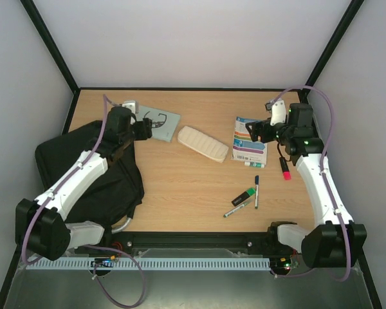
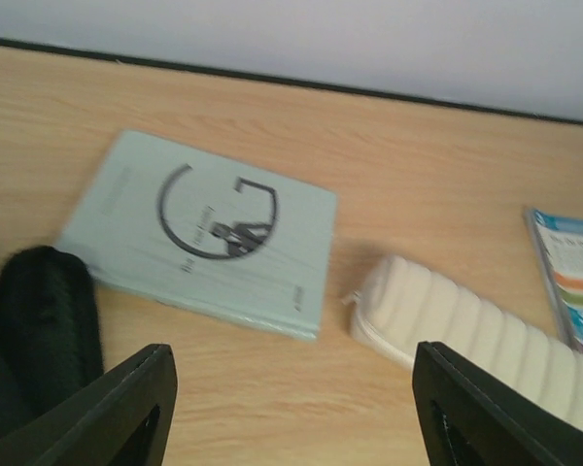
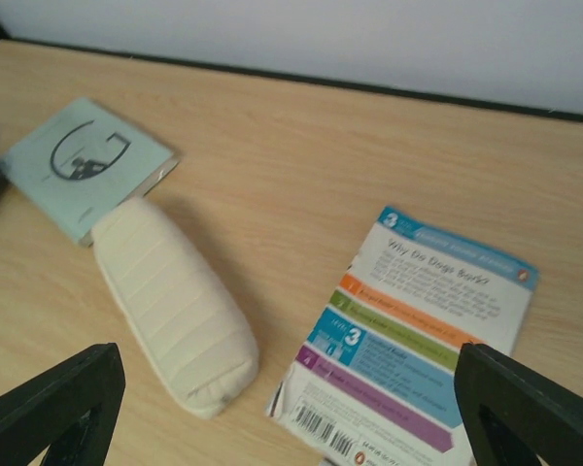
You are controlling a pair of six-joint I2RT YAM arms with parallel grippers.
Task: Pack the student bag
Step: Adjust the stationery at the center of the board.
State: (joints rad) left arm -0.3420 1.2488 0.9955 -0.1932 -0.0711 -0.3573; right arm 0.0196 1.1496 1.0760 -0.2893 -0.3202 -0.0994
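Left wrist view shows left gripper (image 2: 296, 413) released near the pale book (image 2: 199, 233) beside the pencil case (image 2: 466, 335); right gripper (image 3: 291, 417) released too. The flat book may slide, not lift.

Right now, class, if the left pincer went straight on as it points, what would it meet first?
Most likely the pale green book, whose near corner lies just ahead of the open left pincer. The cream pencil case sits right of that line. Depth is unclear, so the table could come first.
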